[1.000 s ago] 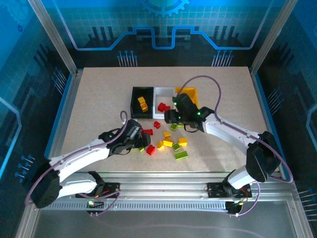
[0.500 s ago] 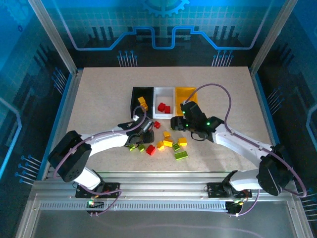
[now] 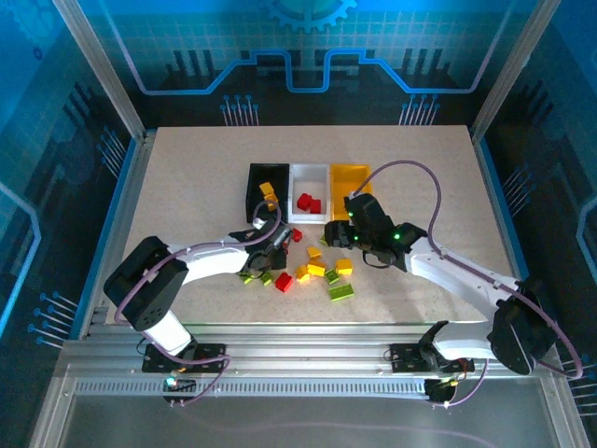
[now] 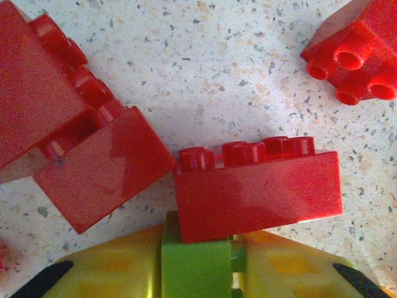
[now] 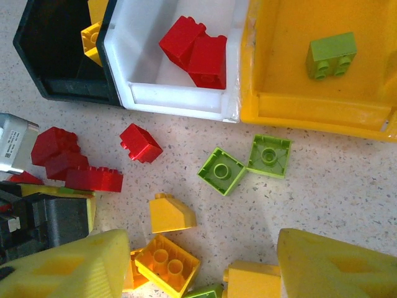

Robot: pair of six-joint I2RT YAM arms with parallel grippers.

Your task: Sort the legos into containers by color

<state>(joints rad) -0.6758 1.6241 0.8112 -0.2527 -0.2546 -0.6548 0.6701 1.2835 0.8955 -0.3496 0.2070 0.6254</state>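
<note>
Left end effector has closed on green lego; red lego adjoining.

The left arm stretches low and forward, jaws pinched on a green brick; the right arm hovers (wrist bent down), jaws spread apart.

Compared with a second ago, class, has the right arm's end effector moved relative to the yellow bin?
Yes. The right end effector has drawn back toward the table's near edge, covering less of the yellow bin than before.
</note>
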